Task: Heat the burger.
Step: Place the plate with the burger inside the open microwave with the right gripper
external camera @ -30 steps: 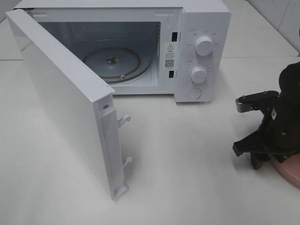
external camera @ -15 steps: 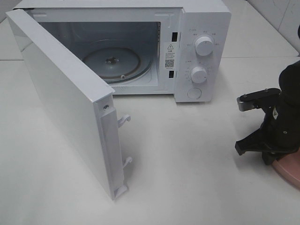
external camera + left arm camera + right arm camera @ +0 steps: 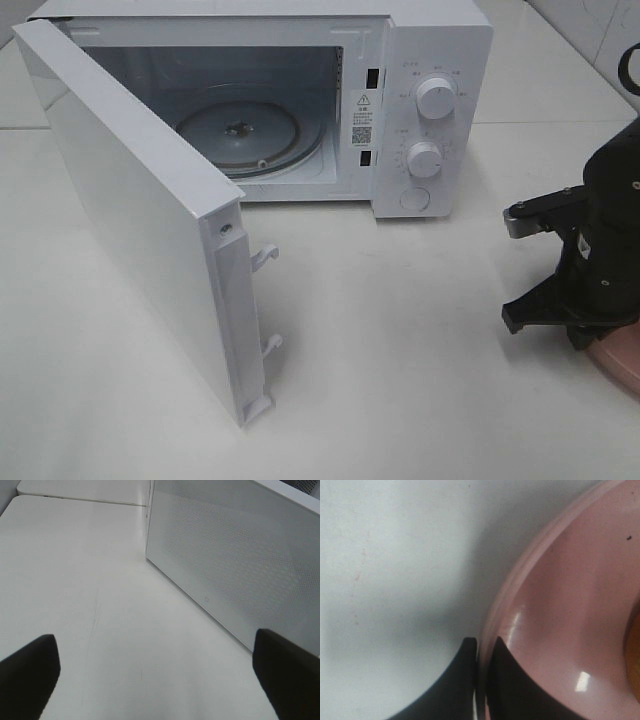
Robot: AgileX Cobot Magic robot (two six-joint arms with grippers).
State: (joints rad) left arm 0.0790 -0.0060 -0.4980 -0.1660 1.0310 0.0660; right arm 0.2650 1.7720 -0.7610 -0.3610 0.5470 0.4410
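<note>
The microwave [image 3: 440, 60] stands on the white worktop [image 3: 400, 350] with its door [image 3: 130, 230] swung wide open, showing the glass turntable [image 3: 240, 130] bare inside the cavity. Two round knobs [image 3: 436, 98] sit one above the other on the control panel. Off the control-panel side of the microwave and forward of its front, at the edge of the high view, lies the pink plate [image 3: 622, 362], partly under the dark right arm. The right pincer [image 3: 481, 652] is clamped together on that plate's rim [image 3: 520, 585], one finger outside the rim and the other inside it. Of the burger [image 3: 635, 655], only a golden-brown sliver shows in the right wrist view. It sits on the plate's inner surface, away from the gripped rim and well apart from the microwave. On the microwave's door side, the left pincer [image 3: 157, 677] hangs above bare worktop with its dark fingertips [image 3: 27, 675] spread far apart and nothing between them. It faces a white, finely dotted panel [image 3: 235, 565] of the microwave.
</note>
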